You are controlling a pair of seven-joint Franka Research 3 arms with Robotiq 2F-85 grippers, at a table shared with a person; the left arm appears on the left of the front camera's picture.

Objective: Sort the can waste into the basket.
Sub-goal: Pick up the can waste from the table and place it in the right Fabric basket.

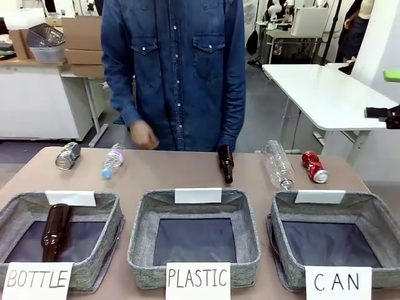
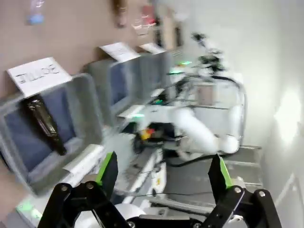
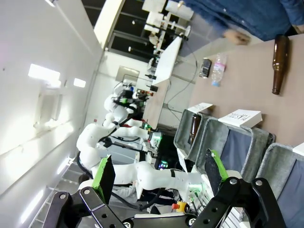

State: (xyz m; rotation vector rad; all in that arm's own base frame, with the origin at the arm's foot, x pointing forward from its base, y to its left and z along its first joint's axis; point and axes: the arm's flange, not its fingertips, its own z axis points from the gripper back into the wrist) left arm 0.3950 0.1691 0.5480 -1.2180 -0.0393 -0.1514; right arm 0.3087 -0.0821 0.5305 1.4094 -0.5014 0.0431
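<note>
The black-and-silver can [image 1: 67, 155] lies at the table's far left, and shows again as the can [image 3: 205, 67] in the right wrist view. The red can [image 1: 314, 166] lies at the far right, just behind the grey CAN basket [image 1: 375, 215], which holds nothing. That basket's wall [image 3: 285, 173] shows at the right wrist view's lower right. My left gripper [image 2: 163, 173] is open in the air, off the table's left end and beside the BOTTLE basket. My right gripper [image 3: 159, 175] is open too, held high and looking across the table. Both grippers hold nothing.
A person in a denim shirt stands at the far side, one hand [image 1: 144, 134] over the table's back edge. Two clear plastic bottles [image 1: 112, 160] [image 1: 278, 164] and a brown bottle [image 1: 225, 164] lie on the table. The BOTTLE basket [image 1: 106, 206] holds a brown bottle [image 1: 55, 231]. The PLASTIC basket [image 1: 140, 231] stands in the middle.
</note>
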